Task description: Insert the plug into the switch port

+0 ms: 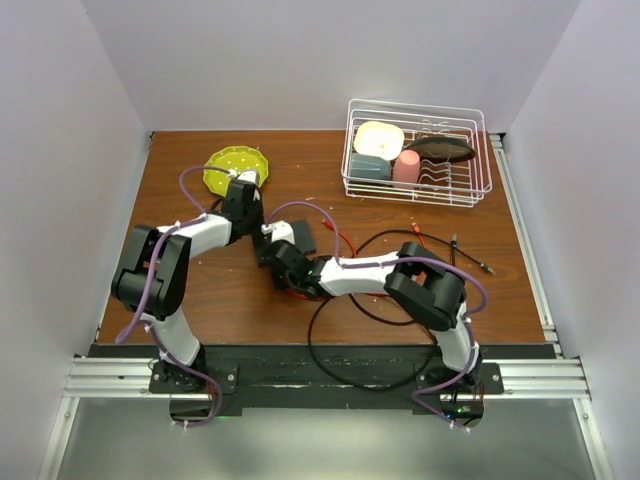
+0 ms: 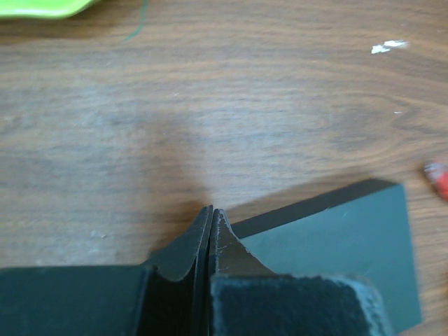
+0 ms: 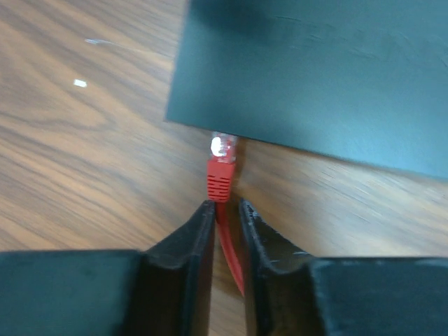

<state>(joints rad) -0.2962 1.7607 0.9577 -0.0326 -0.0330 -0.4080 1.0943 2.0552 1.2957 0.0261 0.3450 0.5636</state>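
Note:
The red plug [image 3: 222, 164] with its clear tip points at the near edge of the flat black switch box [image 3: 322, 77]; the tip touches that edge. The switch port itself is hidden under the box's top face. My right gripper [image 3: 227, 205] stands just behind the plug, its jaws slightly apart. The red cable runs loose between its fingers, so it is open. My left gripper [image 2: 211, 210] is shut on nothing, its tips at the box's [image 2: 336, 252] far corner. From above, both grippers meet at the box [image 1: 300, 238], mid-table.
A yellow-green plate [image 1: 236, 168] lies at the back left. A white dish rack [image 1: 415, 102] with cups and dishes stands at the back right. Black cable loops [image 1: 380, 300] lie by the right arm, and loose leads [image 1: 450, 240] to its right.

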